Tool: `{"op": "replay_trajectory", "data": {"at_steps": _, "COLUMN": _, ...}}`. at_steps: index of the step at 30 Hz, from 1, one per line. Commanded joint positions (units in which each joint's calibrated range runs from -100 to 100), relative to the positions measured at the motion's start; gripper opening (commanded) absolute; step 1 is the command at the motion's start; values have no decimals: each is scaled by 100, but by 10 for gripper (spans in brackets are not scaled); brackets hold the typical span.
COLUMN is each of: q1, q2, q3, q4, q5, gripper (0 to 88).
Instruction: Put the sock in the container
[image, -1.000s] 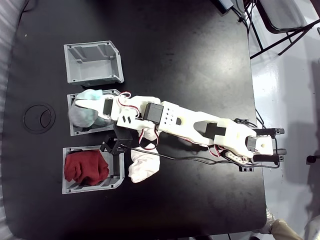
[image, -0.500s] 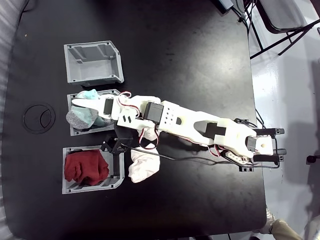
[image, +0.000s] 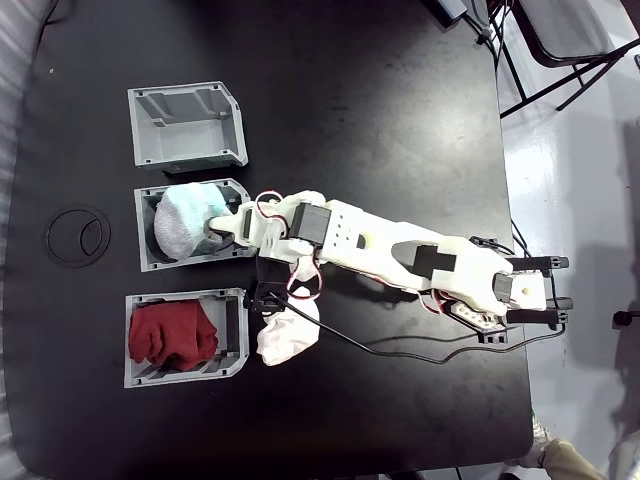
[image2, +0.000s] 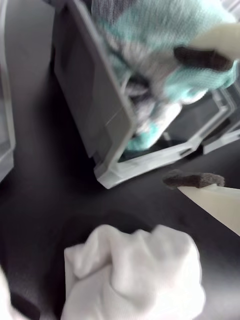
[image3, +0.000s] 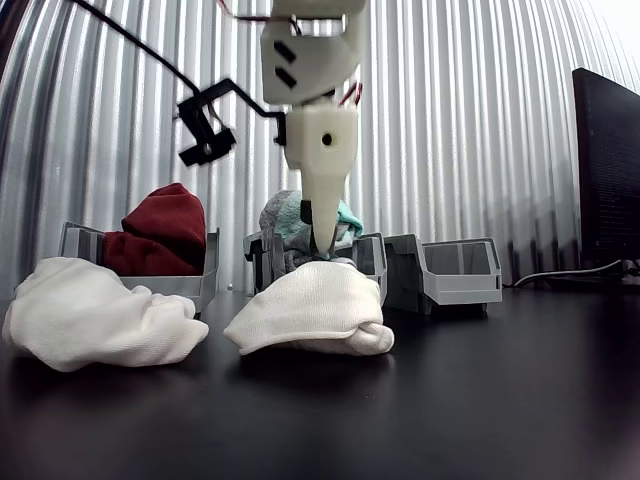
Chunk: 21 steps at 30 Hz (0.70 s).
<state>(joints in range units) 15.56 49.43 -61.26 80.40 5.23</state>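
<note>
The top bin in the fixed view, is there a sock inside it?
No, the top bin shows only its bare grey inside, while the mint sock sits in the middle bin below it.

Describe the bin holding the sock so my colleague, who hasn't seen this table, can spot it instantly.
In the fixed view, three grey bins stand in a column on the left of the black table. The container is the middle one, with the mint-and-white sock in it. The upper bin is empty; the lower bin holds a dark red cloth.
</note>
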Motion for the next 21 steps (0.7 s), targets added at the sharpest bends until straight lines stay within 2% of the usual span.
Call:
{"op": "replay_trajectory", "data": {"at_steps": 1, "q1": 62, "q2": -715, "q3": -285, "q4": 311, "q5": -22, "gripper": 200}}
{"op": "replay_trajectory", "data": {"at_steps": 5, "q1": 70, "q2": -958, "q3": -285, "q4": 508, "q5": -22, "gripper": 25}}
{"op": "replay_trajectory", "data": {"at_steps": 6, "q1": 70, "q2": -1025, "q3": -285, "q4": 568, "q5": -22, "gripper": 4}}
{"op": "replay_trajectory", "data": {"at_steps": 16, "q1": 70, "q2": -1794, "q3": -222, "q4": 1925, "q5": -22, "gripper": 13}}
{"op": "replay_trajectory", "data": {"at_steps": 21, "q1": 109, "q2": -2338, "q3": 94, "q4": 1960, "q5": 29, "gripper": 13}}
